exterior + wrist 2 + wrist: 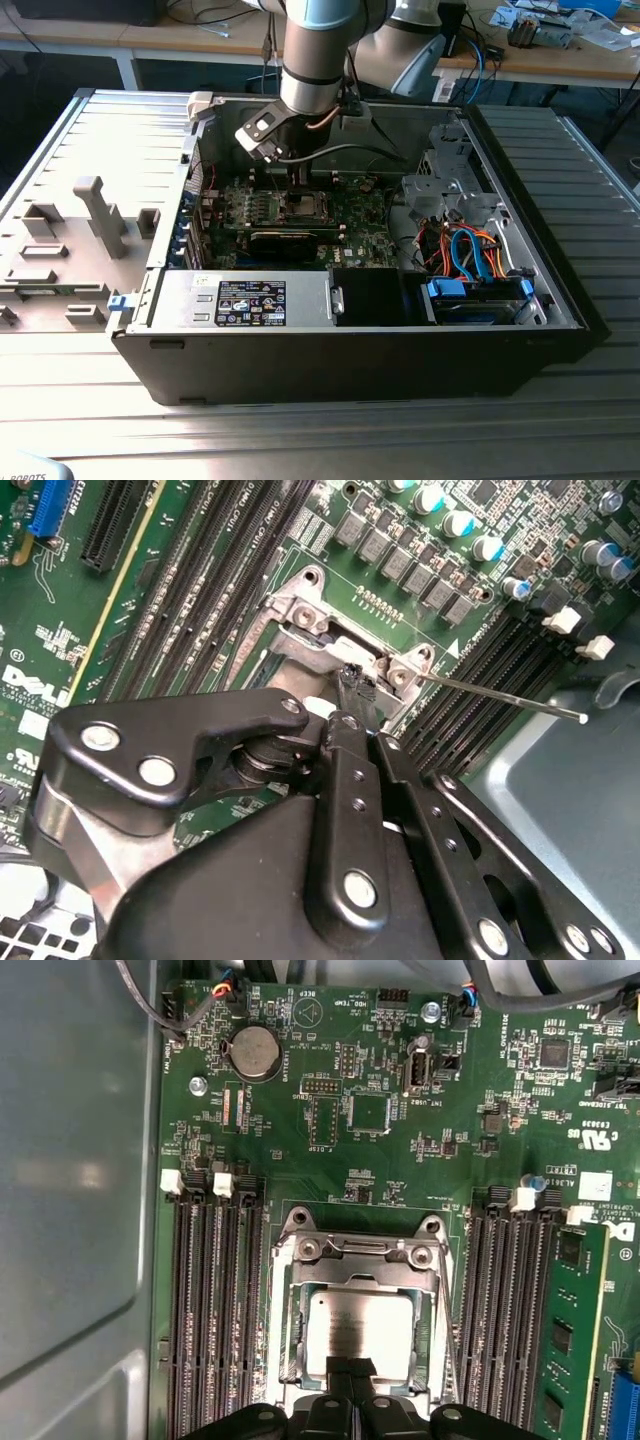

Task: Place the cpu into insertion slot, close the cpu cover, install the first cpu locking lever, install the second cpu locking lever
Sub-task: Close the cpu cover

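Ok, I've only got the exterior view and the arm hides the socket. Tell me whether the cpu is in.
Observer: It's in. In the first wrist view the cpu lies flat in place, silver top up.
Operator: Now give me the cover.
Observer: The cover appears to be down, framing the cpu.
Operator: Report the gripper.
Observer: The gripper is shut, with its tips at the cpu's edge.
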### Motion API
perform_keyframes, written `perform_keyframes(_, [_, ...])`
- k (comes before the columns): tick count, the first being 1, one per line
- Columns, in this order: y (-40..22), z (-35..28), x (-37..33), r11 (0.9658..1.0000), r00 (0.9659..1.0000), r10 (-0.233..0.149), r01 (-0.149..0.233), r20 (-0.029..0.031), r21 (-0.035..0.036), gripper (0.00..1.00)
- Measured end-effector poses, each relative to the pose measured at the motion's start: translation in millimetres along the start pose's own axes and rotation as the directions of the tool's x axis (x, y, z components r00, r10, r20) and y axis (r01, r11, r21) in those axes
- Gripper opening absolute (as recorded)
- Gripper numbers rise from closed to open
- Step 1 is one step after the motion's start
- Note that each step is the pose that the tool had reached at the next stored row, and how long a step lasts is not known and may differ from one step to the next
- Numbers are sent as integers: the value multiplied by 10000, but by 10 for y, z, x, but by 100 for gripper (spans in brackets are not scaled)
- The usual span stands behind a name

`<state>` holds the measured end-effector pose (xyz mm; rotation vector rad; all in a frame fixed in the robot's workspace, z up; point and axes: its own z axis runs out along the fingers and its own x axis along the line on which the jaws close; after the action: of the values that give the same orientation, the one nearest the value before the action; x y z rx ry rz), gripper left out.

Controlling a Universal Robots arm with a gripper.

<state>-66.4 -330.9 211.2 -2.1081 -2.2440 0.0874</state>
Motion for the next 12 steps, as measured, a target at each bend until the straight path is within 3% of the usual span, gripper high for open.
perform_keyframes(12, [-29, 69, 1, 10000, 10000, -7, 7, 2, 1, 11])
